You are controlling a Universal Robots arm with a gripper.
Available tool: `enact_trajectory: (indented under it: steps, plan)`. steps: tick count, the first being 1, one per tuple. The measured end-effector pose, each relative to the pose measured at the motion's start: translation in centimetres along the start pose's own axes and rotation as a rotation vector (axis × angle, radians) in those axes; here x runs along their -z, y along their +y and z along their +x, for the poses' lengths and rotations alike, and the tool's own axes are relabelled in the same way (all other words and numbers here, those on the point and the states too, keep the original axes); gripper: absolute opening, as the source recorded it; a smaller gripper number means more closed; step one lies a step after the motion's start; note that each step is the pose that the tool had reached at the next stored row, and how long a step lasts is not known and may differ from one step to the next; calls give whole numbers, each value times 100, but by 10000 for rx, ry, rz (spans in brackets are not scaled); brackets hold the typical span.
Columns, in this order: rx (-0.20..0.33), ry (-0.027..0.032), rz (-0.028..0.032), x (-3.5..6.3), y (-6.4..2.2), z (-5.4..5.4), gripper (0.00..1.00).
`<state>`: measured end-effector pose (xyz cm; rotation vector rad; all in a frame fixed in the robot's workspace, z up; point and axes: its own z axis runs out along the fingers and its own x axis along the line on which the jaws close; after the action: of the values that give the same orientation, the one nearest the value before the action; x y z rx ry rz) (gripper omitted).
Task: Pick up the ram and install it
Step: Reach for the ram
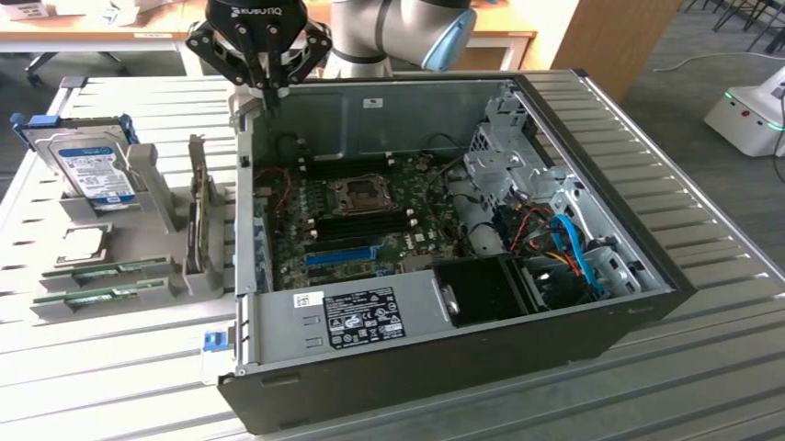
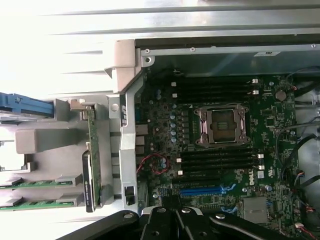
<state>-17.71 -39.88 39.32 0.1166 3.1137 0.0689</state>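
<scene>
**Jaws shut above the case corner, both rams in the holder**

The arm (image 1: 392, 28) hung over the far corner of the open case (image 1: 405, 367), on the exterior view's left. Its jaws pointed down and were pressed together just above the case's rim.

One ram (image 1: 108, 272) (image 2: 40, 183) lay flat in the grey holder (image 1: 86, 207) (image 2: 45, 140). The holder sat on the slatted worktop (image 1: 687, 367), beside the case on the exterior view's left. A second ram (image 1: 105, 296) (image 2: 40, 204) lay just beside the first, parallel to it. Both were well apart from the jaws.

In the same holder a dark card (image 1: 200, 216) (image 2: 93, 150) stood upright between the rams and the case wall, and a drive (image 1: 92, 165) stood at the far end.

Inside the case the board (image 1: 368, 216) (image 2: 270, 130) lay flat, with the socket (image 1: 364, 191) (image 2: 222, 125) near its middle and a blue slot (image 1: 337, 254) (image 2: 200, 191) on its near side. In the wrist view black slots ran along both sides of the socket.
</scene>
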Motion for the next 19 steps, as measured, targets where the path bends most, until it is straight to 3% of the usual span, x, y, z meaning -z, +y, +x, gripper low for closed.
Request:
enact_trajectory:
  steps: [19]
  plan:
    - [0,0,1,4,-10,139,11]
